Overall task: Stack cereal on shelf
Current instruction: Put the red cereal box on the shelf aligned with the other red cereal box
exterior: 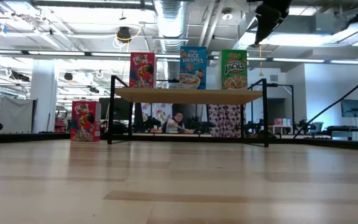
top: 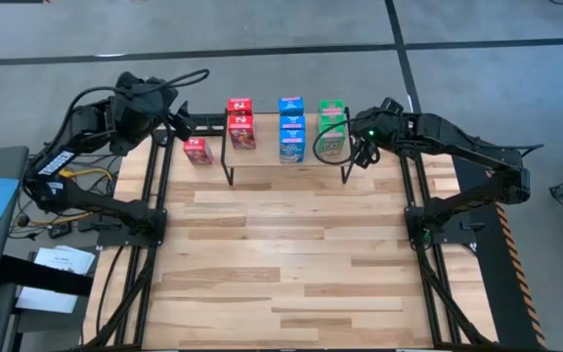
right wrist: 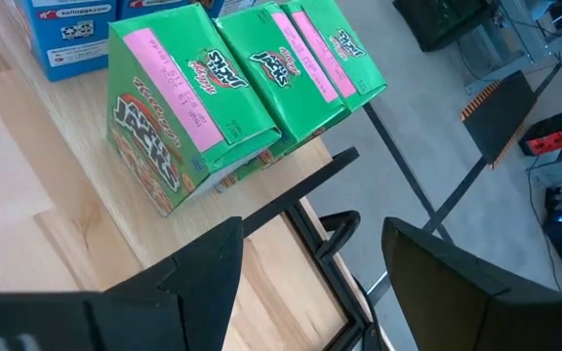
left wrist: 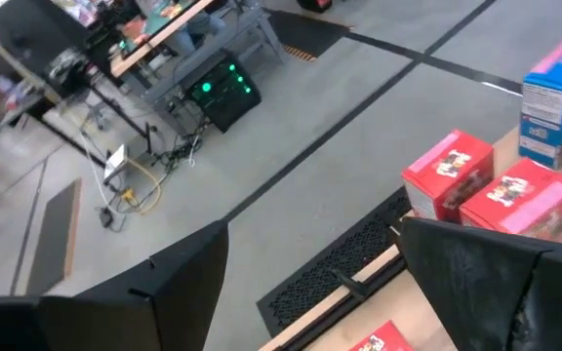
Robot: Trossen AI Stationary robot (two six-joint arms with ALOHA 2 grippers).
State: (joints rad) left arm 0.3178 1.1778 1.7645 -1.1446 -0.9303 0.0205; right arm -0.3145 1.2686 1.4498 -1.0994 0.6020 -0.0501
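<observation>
shelf (top: 281, 166) top: cereal rows (top: 289, 125) run from back to near front edge, bare gaps between | red box (top: 197, 151) stands just left | table (top: 281, 274) front open

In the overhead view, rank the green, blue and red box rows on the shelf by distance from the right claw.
1. Green boxes, at the shelf's right end, beside the right claw.
2. Blue boxes, middle row.
3. Red boxes, left row, farthest.

Boxes stand in three rows on the shelf (top: 281, 166); one box (top: 197, 150) stands on the table (top: 281, 264), left of the shelf.
</observation>
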